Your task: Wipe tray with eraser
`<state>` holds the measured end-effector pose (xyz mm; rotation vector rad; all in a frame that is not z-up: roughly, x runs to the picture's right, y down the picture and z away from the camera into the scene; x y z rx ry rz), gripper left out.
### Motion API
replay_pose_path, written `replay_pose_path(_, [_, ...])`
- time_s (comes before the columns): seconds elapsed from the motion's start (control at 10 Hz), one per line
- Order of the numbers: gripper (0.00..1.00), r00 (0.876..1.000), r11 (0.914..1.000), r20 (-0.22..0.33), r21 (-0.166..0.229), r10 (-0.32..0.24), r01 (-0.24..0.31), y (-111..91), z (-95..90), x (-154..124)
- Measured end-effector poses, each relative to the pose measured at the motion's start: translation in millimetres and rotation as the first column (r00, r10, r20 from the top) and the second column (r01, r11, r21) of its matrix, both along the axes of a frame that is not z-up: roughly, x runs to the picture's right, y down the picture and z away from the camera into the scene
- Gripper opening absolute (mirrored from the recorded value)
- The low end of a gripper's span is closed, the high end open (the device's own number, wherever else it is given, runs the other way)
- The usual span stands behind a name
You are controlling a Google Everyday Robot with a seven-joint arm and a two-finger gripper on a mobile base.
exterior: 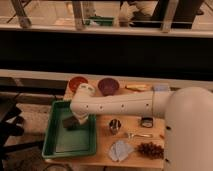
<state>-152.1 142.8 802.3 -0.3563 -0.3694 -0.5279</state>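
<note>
Tray (pixel 56 146): green, raised rim, sits on left end of wooden table (pixel 135 150), long axis running away from viewer.
Eraser (pixel 70 123): dark block inside tray, upper-middle of floor, directly under gripper.
Gripper (pixel 79 120): over tray, above eraser, not touching it. Can't tell if the claw is open or closed, wrist hides it.
Arm (pixel 120 105): white, reaches left across table from big white body (pixel 189 130) at right, bends down over tray near its right rim.
Bowls: orange-red one (pixel 78 83) and purple one (pixel 108 85) side by side at table's far edge, behind arm.
Cup (pixel 114 126): small metal, just right of tray.
Cloth (pixel 120 150): light grey-blue, folded, near front edge, right of tray.
Grapes (pixel 150 149): dark bunch, right of cloth.
Utensil (pixel 137 135): silver, lies flat between cup and body.
Yellow item (pixel 136 87): far edge, right of purple bowl, can't identify.
</note>
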Motion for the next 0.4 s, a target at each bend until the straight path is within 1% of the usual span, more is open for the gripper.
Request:
replay_pose_path(0.2, [0.8, 1.0, 1.0, 0.0, 0.001, 0.002, -0.002, -0.3, -1.7, -1.3])
replay_pose_path(0.3, [0.76, 1.0, 1.0, 0.005, -0.002, -0.001, 0.001, -0.4, -2.5, -2.2])
replay_pose_path(0.4, [0.66, 1.0, 0.9996, 0.017, -0.013, -0.026, 0.026, 8.2, -1.3, -6.5])
